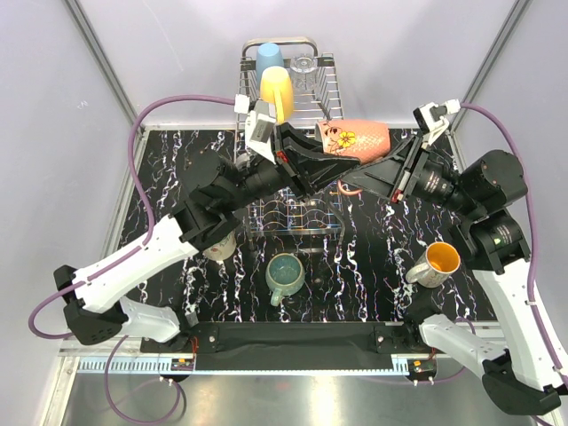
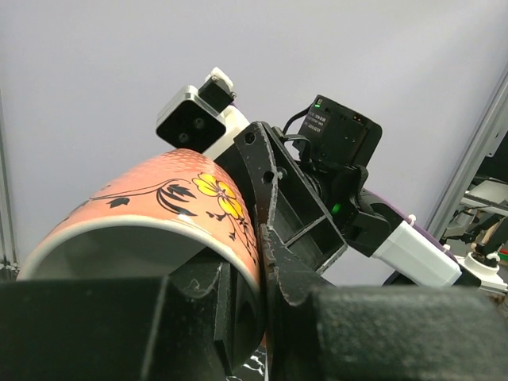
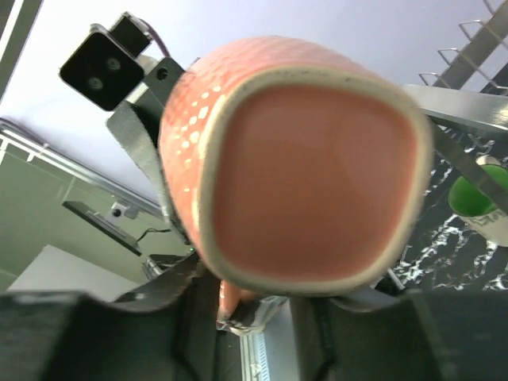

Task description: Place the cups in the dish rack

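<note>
Lying on its side in the air, the pink mug (image 1: 359,138) hangs above the table (image 1: 160,177) near the middle of its far edge, just in front of the rack's (image 1: 333,89) upper shelf and between the two hands. Its flower print faces up. The left hand (image 1: 318,151) is clamped on the mug's wall at the rim: in the left wrist view one finger (image 2: 198,317) sits inside the mouth and the other (image 2: 317,302) presses the outside. The right hand (image 1: 380,162) reaches in from the other end. In the right wrist view the mug's base (image 3: 309,175) fills the frame just above its fingers, which flank the handle below the mug's body, but I cannot tell whether they press it or stand off.

On the rack's upper shelf a yellow cup (image 1: 277,93) sits at the front left, with a blue tumbler (image 1: 269,58) and a clear glass (image 1: 303,64) behind it.

On the table a teal mug (image 1: 286,273) stands upright near the middle of the near edge. A mug with an orange inside (image 1: 437,264) stands toward the right edge. A cream mug (image 1: 219,244) stands left of the teal one, partly hidden under the left arm; its green inside shows in the right wrist view.
</note>
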